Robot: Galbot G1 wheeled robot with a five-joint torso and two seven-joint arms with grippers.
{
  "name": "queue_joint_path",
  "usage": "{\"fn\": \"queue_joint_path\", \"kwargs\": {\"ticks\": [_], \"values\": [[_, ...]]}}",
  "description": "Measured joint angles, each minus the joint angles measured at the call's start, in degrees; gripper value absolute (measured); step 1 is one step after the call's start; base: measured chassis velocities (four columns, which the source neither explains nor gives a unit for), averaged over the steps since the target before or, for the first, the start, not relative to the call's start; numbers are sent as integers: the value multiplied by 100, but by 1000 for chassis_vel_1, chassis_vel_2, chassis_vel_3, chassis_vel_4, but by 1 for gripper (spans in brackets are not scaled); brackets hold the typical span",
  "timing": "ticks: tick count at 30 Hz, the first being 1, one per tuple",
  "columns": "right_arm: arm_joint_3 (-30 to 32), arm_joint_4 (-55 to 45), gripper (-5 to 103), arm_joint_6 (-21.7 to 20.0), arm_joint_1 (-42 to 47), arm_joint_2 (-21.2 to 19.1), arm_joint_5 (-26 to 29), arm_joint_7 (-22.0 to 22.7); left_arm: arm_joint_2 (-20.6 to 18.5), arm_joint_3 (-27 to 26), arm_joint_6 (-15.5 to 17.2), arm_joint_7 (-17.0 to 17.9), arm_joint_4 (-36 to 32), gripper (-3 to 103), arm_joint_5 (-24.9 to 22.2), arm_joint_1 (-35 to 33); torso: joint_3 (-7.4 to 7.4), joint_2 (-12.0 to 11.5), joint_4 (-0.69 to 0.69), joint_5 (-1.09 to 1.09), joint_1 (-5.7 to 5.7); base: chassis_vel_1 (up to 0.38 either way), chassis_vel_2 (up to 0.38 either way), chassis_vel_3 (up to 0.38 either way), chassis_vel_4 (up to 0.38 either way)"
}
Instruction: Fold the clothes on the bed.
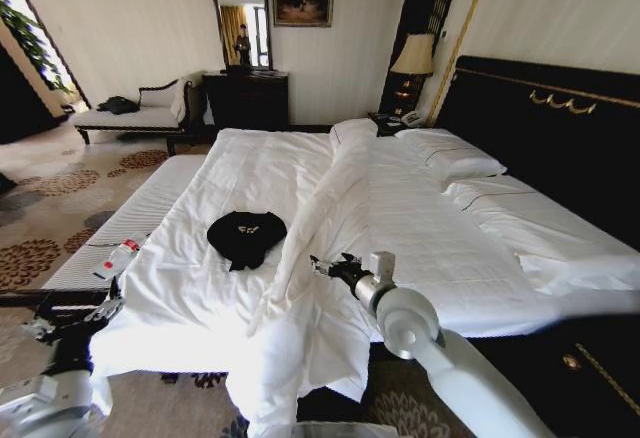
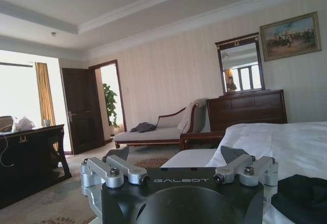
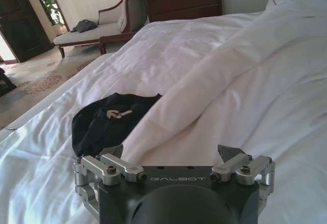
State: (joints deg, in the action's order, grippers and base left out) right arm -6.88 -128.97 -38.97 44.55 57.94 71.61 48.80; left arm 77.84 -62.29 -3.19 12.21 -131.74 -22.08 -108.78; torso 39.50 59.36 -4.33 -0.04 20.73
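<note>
We see the black T-shirt [image 1: 246,236] lying in a rumpled, roughly round heap on the white bed [image 1: 420,228], on its near left part, just left of a long raised fold of the duvet [image 1: 325,213] that runs across the bed from its far side to its near side. Small white lettering shows on top of the shirt. Our right gripper [image 1: 322,264] hovers low over the bedding just right of the shirt, near the foot of that fold, with its fingers spread apart and nothing between them; from the right wrist the shirt [image 3: 110,121] lies just ahead of the spread fingers [image 3: 231,155]. Our left gripper [image 1: 75,323] sits off the bed's near left corner, beside the striped bench [image 1: 130,218], on which a small bottle [image 1: 117,258] rests; its fingers are also spread and empty, and from the left wrist the shirt [image 2: 301,198] shows as a dark edge on the sheet.
</note>
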Motion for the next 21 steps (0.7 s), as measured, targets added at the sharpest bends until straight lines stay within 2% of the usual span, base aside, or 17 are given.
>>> {"fn": "queue_joint_path", "kwargs": {"ticks": [3, 5, 6, 10, 21], "values": [[-188, 60, 100, -42, -282, 90, 178, 130, 16, 1, -9, 0, 7, 100, 13, 1, 0, 0, 1, 1, 0, 0, 0, 0, 0], [-561, 218, 100, -220, -717, 318, 535, 496, 35, 1, -28, 1, 25, 100, 25, 0, 0, 0, 1, -1, 0, 0, 0, 0, 0], [-561, 218, 100, -220, -717, 318, 535, 496, 35, 1, -28, 1, 25, 100, 25, 0, 0, 0, 1, -1, 0, 0, 0, 0, 0], [-1015, 555, 100, -355, -1083, 640, 1071, 1138, 40, -6, -53, 3, 48, 100, 29, 9, 0, 0, 1, 0, 0, 0, 0, 0, 0], [-1445, 1184, 100, -357, -1239, 1135, 1184, 1585, 27, -2, -124, 9, 135, 100, 54, 43, -1, 0, 0, 0, 0, 0, 0, 0, 0]]}}
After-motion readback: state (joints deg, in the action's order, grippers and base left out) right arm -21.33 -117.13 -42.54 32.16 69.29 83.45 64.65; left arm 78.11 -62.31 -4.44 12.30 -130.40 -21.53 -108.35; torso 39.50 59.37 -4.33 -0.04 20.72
